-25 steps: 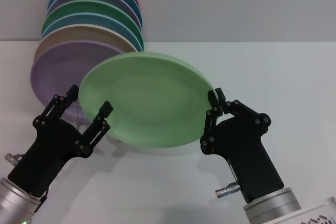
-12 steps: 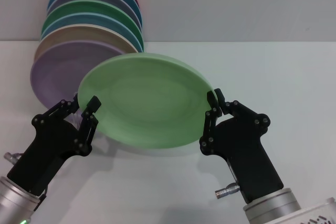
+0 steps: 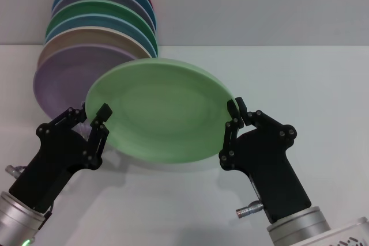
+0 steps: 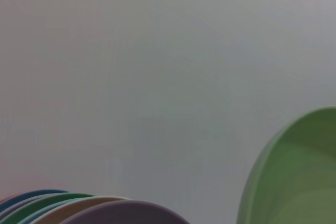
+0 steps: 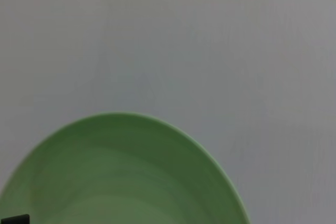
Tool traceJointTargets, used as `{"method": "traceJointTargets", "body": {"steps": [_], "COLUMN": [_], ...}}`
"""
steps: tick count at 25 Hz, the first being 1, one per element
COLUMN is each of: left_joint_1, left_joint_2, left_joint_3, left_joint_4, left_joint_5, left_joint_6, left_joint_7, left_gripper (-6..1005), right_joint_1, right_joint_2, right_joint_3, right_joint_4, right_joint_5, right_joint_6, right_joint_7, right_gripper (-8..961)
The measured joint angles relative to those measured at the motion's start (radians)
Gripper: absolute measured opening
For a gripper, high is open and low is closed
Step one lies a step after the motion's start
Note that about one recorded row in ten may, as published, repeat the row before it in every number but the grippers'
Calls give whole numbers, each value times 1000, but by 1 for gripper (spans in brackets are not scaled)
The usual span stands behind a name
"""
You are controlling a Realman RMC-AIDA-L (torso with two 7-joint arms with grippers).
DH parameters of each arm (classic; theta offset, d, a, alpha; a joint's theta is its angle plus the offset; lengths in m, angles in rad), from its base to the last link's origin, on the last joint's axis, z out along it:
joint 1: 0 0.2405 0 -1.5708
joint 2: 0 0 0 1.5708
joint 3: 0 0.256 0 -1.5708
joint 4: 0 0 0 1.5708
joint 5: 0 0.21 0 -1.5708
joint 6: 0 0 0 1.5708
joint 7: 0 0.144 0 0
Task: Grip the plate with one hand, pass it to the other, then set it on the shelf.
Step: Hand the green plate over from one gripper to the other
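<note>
Gripping plate (image 3: 161,110): right hand; left hand (image 3: 92,116) closing | stacked plates (image 3: 86,44) behind

Lighting is even, soft and fairly bright in the head view, with no glare. A faint, diffuse shadow lies on the counter (image 3: 190,194) beneath the plate (image 3: 161,110). Head view is sharp on both grippers and the plate rim. Both wrist views are dimmer, grey and soft; plate edges there are blurred, out of focus.

a row of coloured plates (image 3: 98,33) stands on edge on the white table (image 3: 300,96), lilac plate (image 3: 63,82) nearest.
</note>
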Motion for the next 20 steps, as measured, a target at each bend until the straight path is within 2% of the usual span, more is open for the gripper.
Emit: {"method": "traceJointTargets", "body": {"steps": [10, 15, 20], "left_joint_1": [-2, -2, 2], "left_joint_2": [1, 2, 1], "left_joint_3": [0, 0, -12], "left_joint_4": [0, 0, 3], "left_joint_5": [-1, 0, 2], "left_joint_6": [1, 4, 9], "left_joint_7": [0, 0, 0], "left_gripper": [193, 78, 64], "right_joint_1": [0, -2, -1], "right_joint_2": [0, -1, -3], "right_joint_3": [0, -1, -12], "right_joint_4": [0, 0, 0], "right_joint_5": [-1, -5, -12], "right_joint_6": [0, -1, -2], "right_joint_7": [-2, -2, -2], "right_gripper": [20, 19, 25]}}
